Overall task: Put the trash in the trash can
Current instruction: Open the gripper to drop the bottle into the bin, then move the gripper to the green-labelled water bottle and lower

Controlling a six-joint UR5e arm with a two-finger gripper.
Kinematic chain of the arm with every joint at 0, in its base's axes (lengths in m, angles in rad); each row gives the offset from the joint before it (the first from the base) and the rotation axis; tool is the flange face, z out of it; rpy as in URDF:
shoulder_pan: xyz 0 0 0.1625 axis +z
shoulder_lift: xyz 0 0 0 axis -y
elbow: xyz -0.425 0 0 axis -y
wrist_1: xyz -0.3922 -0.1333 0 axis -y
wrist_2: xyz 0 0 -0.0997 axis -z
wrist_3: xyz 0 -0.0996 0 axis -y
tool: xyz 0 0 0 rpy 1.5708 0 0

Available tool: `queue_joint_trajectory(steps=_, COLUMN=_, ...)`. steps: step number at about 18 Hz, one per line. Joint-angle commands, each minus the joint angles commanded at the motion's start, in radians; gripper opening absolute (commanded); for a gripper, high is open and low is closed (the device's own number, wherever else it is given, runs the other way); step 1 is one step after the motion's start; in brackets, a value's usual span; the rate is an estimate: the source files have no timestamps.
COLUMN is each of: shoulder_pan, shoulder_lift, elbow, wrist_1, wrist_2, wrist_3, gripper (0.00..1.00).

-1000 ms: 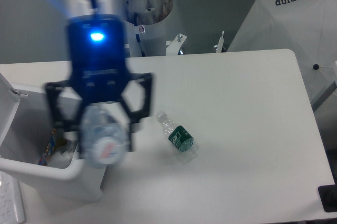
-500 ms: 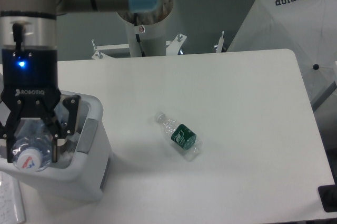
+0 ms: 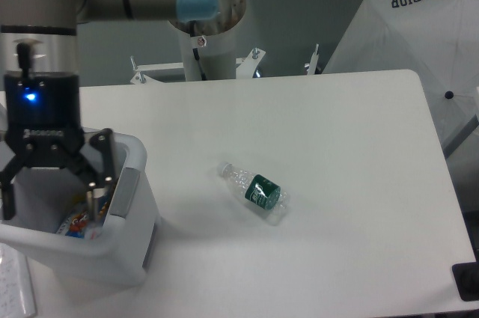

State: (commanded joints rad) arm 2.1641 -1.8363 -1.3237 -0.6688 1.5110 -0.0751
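Since the picture half a second before, the bottle gripped in the pincer [image 3: 51,198] had left it: the fingers, then closed round the clear bottle over the bin, were now spread wide with nothing between them. A patch of colour, apparently a printed wrapper already there, lay low inside the trash can [image 3: 126,217], partly hidden by the near wall. The arm itself had shifted little and hung directly above the can's open mouth.

The second piece of trash, the short bottle with the dark green label [image 3: 257,191], lay on its side on the white bench [image 3: 337,146], well apart from the can and to its right. Its cap end pointed up and left toward the arm's base; its bottom pointed down and right. It had rolled or shifted only slightly, if at all.

Judgement on handling: the bottle appeared empty, hence light, thin-walled and liable to buckle under a hard squeeze. Its round, smooth body could roll or slip away on the bench when touched. The labelled middle offered the widest, firmest section; the fingers would best close across it, square to the long axis, with moderate force.

One of two items appeared binned; one remained.
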Motion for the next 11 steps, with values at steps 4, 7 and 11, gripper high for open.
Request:
queue_joint_trajectory(steps=4, shoulder_pan=0.112, shoulder_lift=0.011, elbow=-0.054, wrist_1=0.003, wrist_2=0.005, wrist_3=-0.132, gripper=1.00)
queue_joint_trajectory(steps=7, shoulder_pan=0.198, shoulder_lift=0.014, elbow=-0.095, wrist_1=0.002, wrist_2=0.015, wrist_3=-0.132, gripper=1.00)
queue_joint_trajectory(steps=11, shoulder_pan=0.275, shoulder_lift=0.017, elbow=-0.184, wrist_1=-0.006, wrist_2=0.021, wrist_3=-0.130, gripper=1.00)
